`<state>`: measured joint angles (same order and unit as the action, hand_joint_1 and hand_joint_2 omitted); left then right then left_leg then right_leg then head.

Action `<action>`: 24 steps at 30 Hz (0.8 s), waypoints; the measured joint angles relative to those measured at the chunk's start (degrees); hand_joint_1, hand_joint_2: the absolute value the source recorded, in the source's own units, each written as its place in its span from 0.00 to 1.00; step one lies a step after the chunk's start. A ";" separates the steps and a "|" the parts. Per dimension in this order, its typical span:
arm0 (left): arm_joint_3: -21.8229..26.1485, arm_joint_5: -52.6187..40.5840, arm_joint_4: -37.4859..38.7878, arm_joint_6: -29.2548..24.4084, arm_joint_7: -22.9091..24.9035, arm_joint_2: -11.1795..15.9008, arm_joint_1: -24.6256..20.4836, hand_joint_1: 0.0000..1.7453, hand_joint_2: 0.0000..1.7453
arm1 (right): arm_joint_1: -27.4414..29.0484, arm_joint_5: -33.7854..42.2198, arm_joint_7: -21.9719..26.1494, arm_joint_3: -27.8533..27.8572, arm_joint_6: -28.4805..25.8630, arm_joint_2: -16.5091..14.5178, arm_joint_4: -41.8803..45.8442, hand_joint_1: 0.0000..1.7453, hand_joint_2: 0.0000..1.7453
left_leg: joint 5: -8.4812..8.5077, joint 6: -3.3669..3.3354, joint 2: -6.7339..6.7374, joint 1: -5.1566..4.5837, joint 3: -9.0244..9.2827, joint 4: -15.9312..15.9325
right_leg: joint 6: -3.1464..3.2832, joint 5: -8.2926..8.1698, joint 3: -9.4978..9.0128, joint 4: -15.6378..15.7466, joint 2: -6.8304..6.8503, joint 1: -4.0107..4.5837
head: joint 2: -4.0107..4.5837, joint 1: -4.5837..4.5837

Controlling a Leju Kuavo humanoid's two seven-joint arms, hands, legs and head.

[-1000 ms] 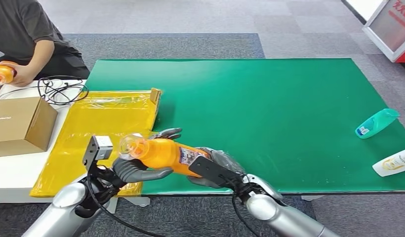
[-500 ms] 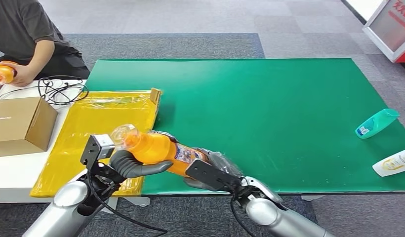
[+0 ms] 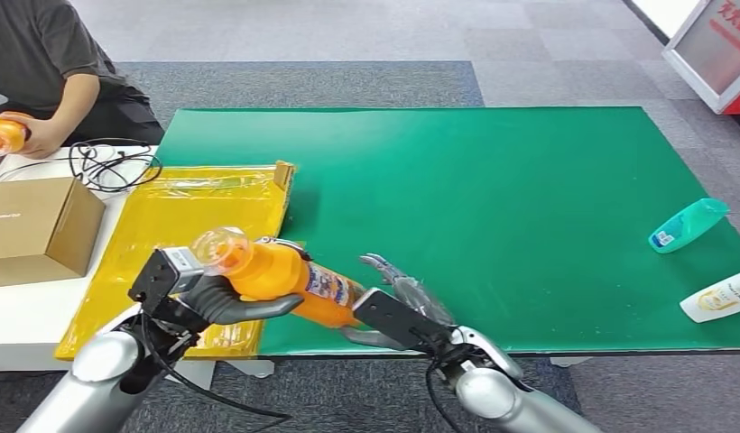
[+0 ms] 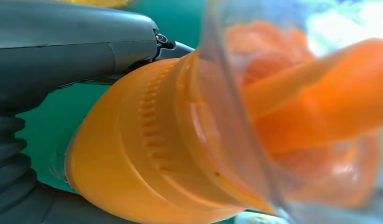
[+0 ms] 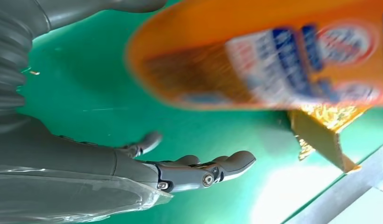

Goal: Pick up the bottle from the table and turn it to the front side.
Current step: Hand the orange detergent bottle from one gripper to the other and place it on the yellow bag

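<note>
Gripping the orange bottle (image 3: 285, 280) near its neck, the left hand (image 3: 235, 302) has its thick thumb wrapped under the body and darker fingers over the top. The bottle is lifted off the green surface (image 3: 493, 198), tilted, with its clear cap (image 3: 220, 251) pointing toward 10 o'clock and its base toward 4 o'clock. In the head view it sits over the near edge of the surface, at about 7 o'clock from the surface's middle. The printed label (image 3: 328, 285) faces upward and toward the right hand.

The right hand (image 3: 398, 302) lies just beside the bottle's base, fingers apart and extended, holding nothing. The right wrist view confirms this: the fingers (image 5: 206, 170) are spread over green, and the bottle (image 5: 283, 51), blurred, is apart from them. The left wrist view shows the bottle's ribbed orange collar (image 4: 147, 140) close up, with the grey thumb (image 4: 73, 42) pressed along it.

Other items noted: a yellow-taped cardboard piece lies at 9 o'clock of the surface, partly under the left hand. A teal bottle (image 3: 689, 224) and a white bottle (image 3: 718, 296) lie on their sides at 3 to 4 o'clock. On the white side table (image 3: 23, 316) sit a cardboard box (image 3: 37, 227) and black cables (image 3: 114, 162). A person (image 3: 50, 63) at 10 o'clock holds another orange bottle (image 3: 4, 135).
</note>
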<state>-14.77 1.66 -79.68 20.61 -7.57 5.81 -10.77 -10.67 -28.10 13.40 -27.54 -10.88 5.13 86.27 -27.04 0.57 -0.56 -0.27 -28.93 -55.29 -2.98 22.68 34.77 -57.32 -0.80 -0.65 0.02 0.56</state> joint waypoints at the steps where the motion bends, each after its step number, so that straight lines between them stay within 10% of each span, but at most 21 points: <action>1: 0.13 -0.49 -0.43 0.44 1.02 0.98 -0.65 1.00 1.00 | 0.41 0.09 0.13 0.53 0.00 0.07 0.25 0.00 1.00 | 0.02 0.03 0.00 0.00 0.00 0.00 | 0.01 -0.01 0.00 0.00 0.00 0.01 | 0.00 0.01; 13: -1.63 -5.28 -0.41 7.01 12.63 13.88 -20.34 1.00 1.00 | 5.51 0.93 1.04 6.23 1.42 0.25 2.18 0.00 1.00 | 0.20 0.17 -0.01 0.07 -0.03 -0.01 | 0.15 -0.15 0.06 -0.01 0.00 0.09 | 0.00 0.01; 24: -20.13 -7.63 15.23 18.87 20.36 17.29 -48.16 1.00 1.00 | 5.90 2.24 1.49 8.07 3.61 0.16 2.01 0.00 1.00 | 0.26 0.21 0.00 0.06 -0.07 -0.02 | 0.17 -0.25 0.11 -0.01 -0.05 0.08 | 0.00 -0.01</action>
<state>-34.89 -5.97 -64.45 39.48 12.79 23.11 -58.93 -4.77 -25.86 14.89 -19.47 -7.28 5.29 88.28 -26.79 0.78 -0.56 -0.21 -29.01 -55.31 -2.82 22.43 34.88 -57.33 -0.85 -0.57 0.02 0.56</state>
